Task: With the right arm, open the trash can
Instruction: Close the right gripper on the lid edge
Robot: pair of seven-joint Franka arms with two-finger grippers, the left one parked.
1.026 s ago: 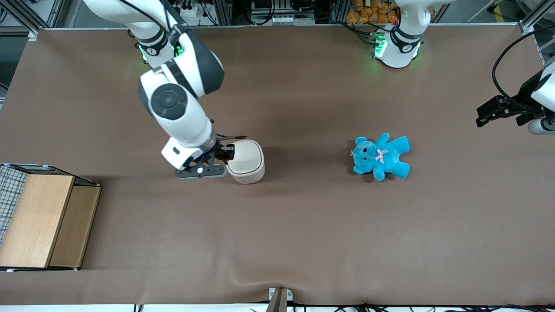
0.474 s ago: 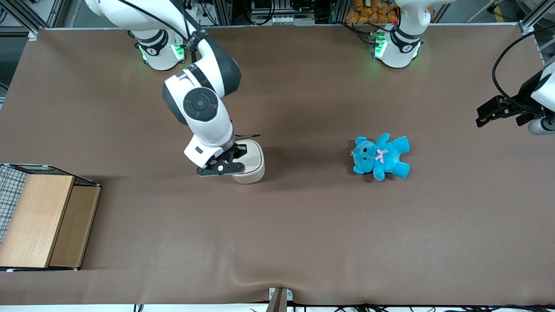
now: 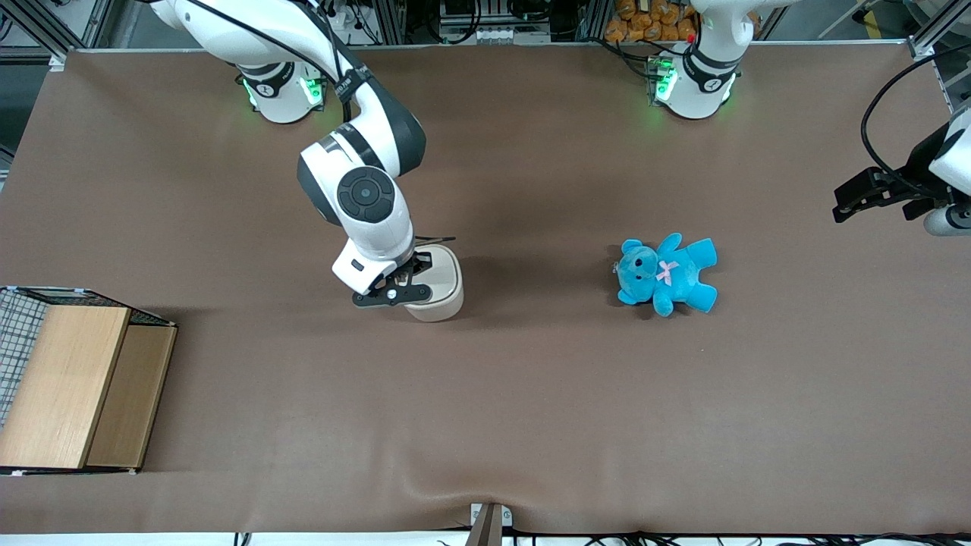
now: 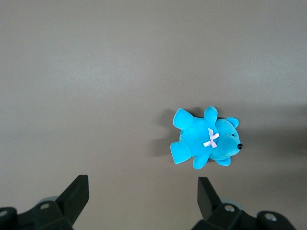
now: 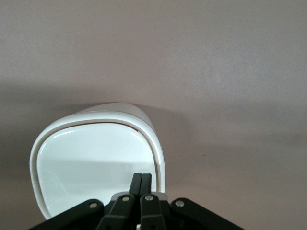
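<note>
Hovering over the trash can (image 3: 438,282) in the front view, the right arm (image 3: 364,199) has its gripper (image 3: 413,279) placed above the lid's edge on the working arm's side. The bin stands upright near the middle of the table (image 3: 531,394), lid flat and seemingly unopened. Finger state cannot be read from this view. A blue teddy bear (image 3: 666,274) lies well apart toward the parked arm's end. A wooden box (image 3: 76,387) sits at the working arm's end, nearer the camera. Neither obstructs the approach.

Left wrist view: only the teddy bear (image 4: 206,143) on bare table; the bin is not in view.

Right wrist view: the gripper (image 5: 142,184) shows both fingers pressed together with no gap and nothing between them. The tips rest at or just above the rim of the trash can (image 5: 98,160); contact cannot be confirmed. The lid (image 5: 91,165) appears seated within its rim.

Assessment: the step in hand looks like the final approach to the lid; opening has not begun. The next move likely calls for pressing or catching the lid edge without shoving the light bin sideways.
</note>
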